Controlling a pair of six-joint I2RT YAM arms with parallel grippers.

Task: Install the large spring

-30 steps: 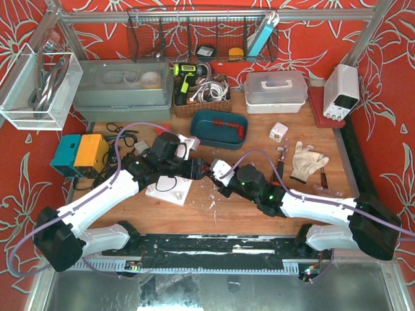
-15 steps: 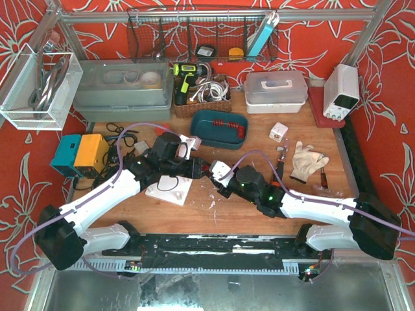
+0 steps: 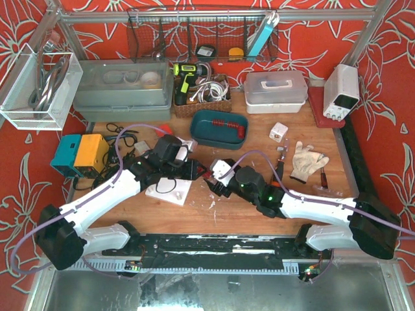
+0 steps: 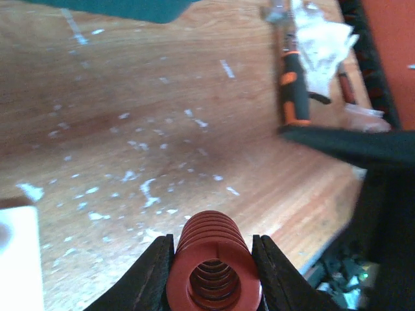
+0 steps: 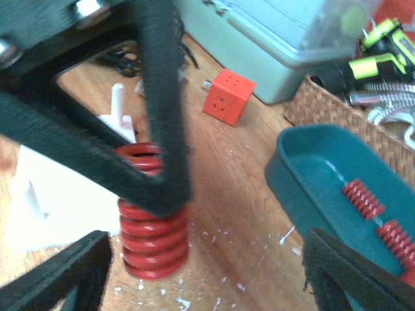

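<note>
The large spring (image 4: 214, 259), a thick red coil, is pinched between the two black fingers of my left gripper (image 4: 213, 247), which is shut on it. In the right wrist view the spring (image 5: 152, 249) stands upright well above the wooden table, with the left gripper's fingers (image 5: 162, 129) clamping its upper coils. My right gripper (image 5: 207, 278) is open, its fingers spread wide on either side, not touching the spring. A white base plate (image 3: 167, 189) lies just left of the spring. From above, both grippers meet near mid-table and partly hide the spring.
A teal tray (image 3: 220, 128) holding smaller red springs (image 5: 363, 197) sits behind the grippers. An orange cube (image 5: 224, 97), a wicker basket (image 3: 201, 97), a grey box (image 3: 123, 87), a white cube (image 3: 278, 133), a glove (image 3: 306, 161) and an orange-handled tool (image 4: 292, 91) lie around.
My right gripper has opened and let go of the spring. My left gripper has shut on it and now carries it alone.
</note>
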